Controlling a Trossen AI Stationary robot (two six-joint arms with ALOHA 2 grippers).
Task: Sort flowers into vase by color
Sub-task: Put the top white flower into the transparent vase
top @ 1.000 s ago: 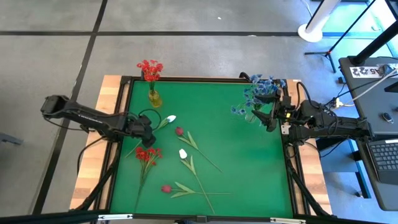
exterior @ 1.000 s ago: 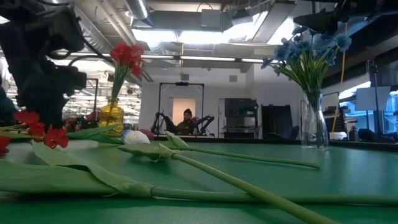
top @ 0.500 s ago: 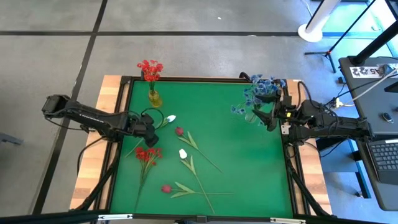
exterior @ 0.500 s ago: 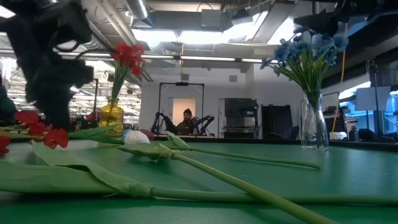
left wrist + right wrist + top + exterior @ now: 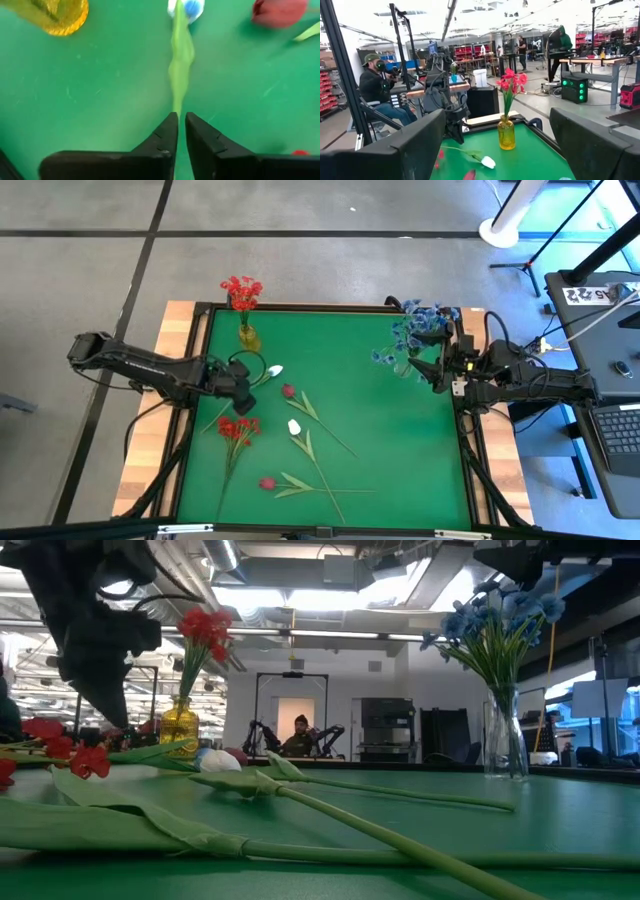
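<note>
The surface (image 5: 390, 440) is covered in plain, unpatterned green, edged by a black frame with pale bare wood showing at its left side. Both arms are dark, near black, as are the left tool (image 5: 181, 131) and the right tool (image 5: 436, 372).

An amber-yellow glass vase (image 5: 247, 338) holds red clusters (image 5: 240, 290) on green stems. A clear glass vase (image 5: 505, 745) holds blue clusters (image 5: 420, 325), also green-stemmed.

Lying on the green: a white tulip bud (image 5: 274, 369) with a light green stem, a second white bud (image 5: 294, 426), two dark red-pink buds (image 5: 288, 391) (image 5: 267, 483), and a loose red cluster (image 5: 238, 427). All leaves are thin and green.

The floor around is grey, crossed by dark lines.
</note>
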